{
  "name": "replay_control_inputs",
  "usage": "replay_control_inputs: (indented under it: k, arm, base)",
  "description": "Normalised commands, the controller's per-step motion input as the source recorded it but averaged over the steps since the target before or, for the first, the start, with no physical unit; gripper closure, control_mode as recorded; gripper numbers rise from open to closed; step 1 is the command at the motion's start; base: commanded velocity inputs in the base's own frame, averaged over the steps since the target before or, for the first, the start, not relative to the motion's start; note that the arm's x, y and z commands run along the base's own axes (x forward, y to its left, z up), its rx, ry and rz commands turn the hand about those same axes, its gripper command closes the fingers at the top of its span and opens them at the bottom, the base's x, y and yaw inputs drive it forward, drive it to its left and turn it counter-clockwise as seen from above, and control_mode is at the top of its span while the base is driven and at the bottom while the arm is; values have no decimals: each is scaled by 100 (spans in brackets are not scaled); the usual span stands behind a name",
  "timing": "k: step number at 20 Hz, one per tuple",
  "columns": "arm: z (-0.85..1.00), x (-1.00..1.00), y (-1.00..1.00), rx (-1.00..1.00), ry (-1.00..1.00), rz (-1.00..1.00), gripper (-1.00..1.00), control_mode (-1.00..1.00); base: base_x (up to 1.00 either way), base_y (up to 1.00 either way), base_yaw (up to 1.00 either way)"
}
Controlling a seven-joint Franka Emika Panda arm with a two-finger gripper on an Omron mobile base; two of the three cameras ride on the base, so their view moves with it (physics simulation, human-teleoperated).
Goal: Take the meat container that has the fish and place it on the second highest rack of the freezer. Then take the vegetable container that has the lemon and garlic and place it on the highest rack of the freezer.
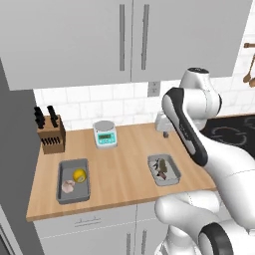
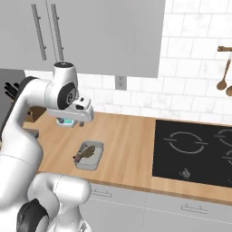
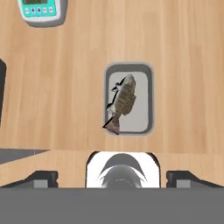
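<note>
The meat container (image 3: 150, 100), a small grey tray, lies on the wooden counter with the dark brown fish (image 3: 124, 98) in it; the tail pokes over its rim. My gripper (image 3: 112, 179) hovers well above it, open, with nothing between the fingertips (image 3: 41, 178). In the left base view the hand (image 1: 164, 130) hangs over the counter just behind the fish tray (image 1: 172, 163). The vegetable container (image 1: 62, 172) sits at the counter's left with the yellow lemon (image 1: 79, 175) and the pale garlic (image 1: 67, 187) inside. The freezer's racks are out of view.
A knife block (image 1: 51, 133) and a teal-faced kitchen scale (image 1: 105, 133) stand at the back of the counter. A tall dark grey cabinet side (image 1: 15, 149) bounds the counter on the left. A black hob (image 2: 195, 149) lies to the right; wooden spoons (image 2: 223, 68) hang on the wall.
</note>
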Motion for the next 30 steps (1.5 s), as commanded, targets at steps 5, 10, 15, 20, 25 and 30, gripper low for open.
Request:
replay_control_inputs:
  k: [5, 10, 15, 20, 25, 30]
  arm:
    - [-19, 6, -2, -5, 15, 0, -100, -100]
    - [-69, 2, -28, -8, 3, 0, -100, -100]
    - [-46, 0, -21, 4, -14, 0, -100, -100]
    - [-38, 9, -21, 18, -5, 0, -100, -100]
    - [-51, 28, -15, 8, -1, -15, -100, -100]
    - [-66, 31, -19, 0, 1, -19, -100, -100]
  base:
    - [0, 0, 0]
    - [0, 0, 0]
    - [0, 0, 0]
    - [0, 0, 0]
    - [0, 0, 0]
    - [0, 0, 0]
